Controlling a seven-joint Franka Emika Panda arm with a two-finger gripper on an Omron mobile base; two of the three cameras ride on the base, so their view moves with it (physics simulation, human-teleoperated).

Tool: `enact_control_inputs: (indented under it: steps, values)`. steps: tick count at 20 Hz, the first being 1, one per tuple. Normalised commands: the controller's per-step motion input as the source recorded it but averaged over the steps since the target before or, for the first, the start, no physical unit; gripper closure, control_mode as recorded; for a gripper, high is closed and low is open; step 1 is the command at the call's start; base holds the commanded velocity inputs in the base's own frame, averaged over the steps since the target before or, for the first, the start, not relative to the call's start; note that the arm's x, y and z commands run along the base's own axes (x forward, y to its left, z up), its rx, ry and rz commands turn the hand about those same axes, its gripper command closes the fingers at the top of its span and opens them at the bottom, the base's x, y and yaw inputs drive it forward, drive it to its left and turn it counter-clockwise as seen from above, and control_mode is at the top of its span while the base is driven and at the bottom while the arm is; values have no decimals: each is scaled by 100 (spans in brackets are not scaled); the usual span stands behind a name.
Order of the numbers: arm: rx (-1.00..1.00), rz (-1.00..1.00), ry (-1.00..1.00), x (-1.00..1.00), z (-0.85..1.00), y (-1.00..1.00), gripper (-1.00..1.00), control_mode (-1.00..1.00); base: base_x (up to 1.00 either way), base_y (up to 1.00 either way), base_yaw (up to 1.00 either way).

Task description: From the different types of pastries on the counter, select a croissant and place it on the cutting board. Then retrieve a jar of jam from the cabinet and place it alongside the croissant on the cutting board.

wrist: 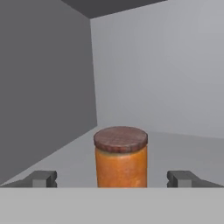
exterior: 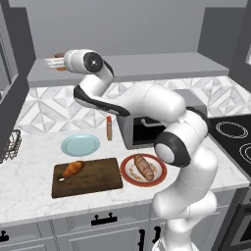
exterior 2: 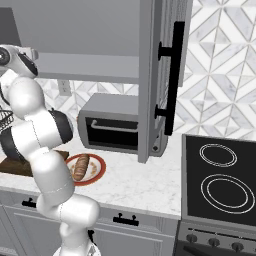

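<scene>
Reaching into the cabinet (exterior: 132, 66), the tool (wrist: 113, 178) stands spread wide, its two fingertips (wrist: 43, 178) apart on either side of the jar (wrist: 120, 156) and not touching it. The jar sits upright on the grey shelf, near the back corner, lid on. In the left base view the hand (exterior: 58, 62) is level with the shelf at its left end. Below, on the bench (exterior: 29, 162), the croissant (exterior: 73, 168) lies on the left part of the board (exterior: 87, 177). Just right of the board, the loaf (exterior: 143, 167) rests on a red-rimmed plate (exterior: 128, 172). Behind the board sit a blue plate (exterior: 80, 144) and a slim bottle (exterior: 109, 128), upright beside a toaster oven (exterior 2: 112, 125).
</scene>
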Motion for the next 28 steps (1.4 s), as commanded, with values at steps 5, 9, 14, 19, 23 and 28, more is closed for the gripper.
enact_control_inputs:
  steps: [5, 9, 14, 19, 23, 28]
  values:
    - [0, 0, 0, 25, 0, 0, -100, -100, 0, 0, 0]
    - [0, 0, 0, 15, 0, 1, -100, -100, 0, 0, 0]
    - [0, 0, 0, 5, 0, 10, -100, -100, 0, 0, 0]
    - [0, 0, 0, 19, 0, 1, -100, -100, 0, 0, 0]
    - [0, 0, 0, 10, -2, 8, -100, -100, 0, 0, 0]
    - [0, 0, 0, 12, -6, 6, -100, -100, 0, 0, 0]
